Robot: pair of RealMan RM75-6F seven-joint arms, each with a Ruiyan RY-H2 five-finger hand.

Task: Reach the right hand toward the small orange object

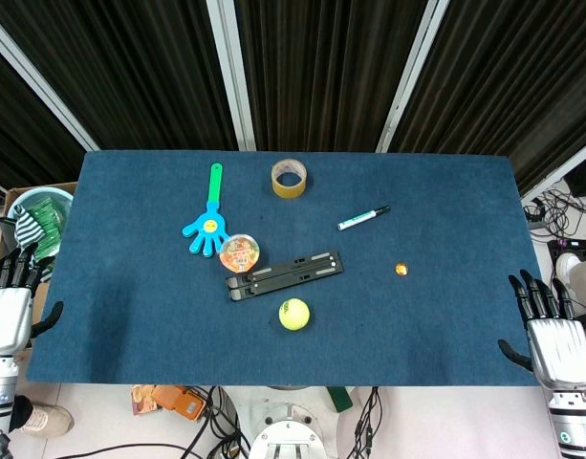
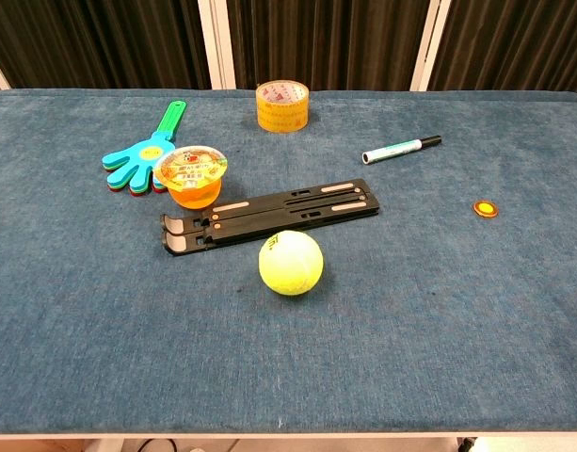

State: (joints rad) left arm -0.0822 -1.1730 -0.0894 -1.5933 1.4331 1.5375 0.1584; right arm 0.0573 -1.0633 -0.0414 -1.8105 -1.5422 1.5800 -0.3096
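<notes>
A small orange disc point(image 1: 401, 270) lies flat on the blue table point(image 1: 465, 325), alone at three o'clock from centre. The right hand point(image 1: 551, 335) waits off the right edge, fingers spread and empty. The left hand point(image 1: 10, 306) likewise rests open, opposite.

tennis ball point(image 2: 291, 263), black folding stand point(image 2: 269, 213), jelly cup point(image 2: 192, 176), tape roll point(image 2: 282, 105), marker point(image 2: 400, 149)

Print on the tape roll point(image 2: 282, 105) and jelly cup point(image 2: 191, 175) lid is unreadable
</notes>
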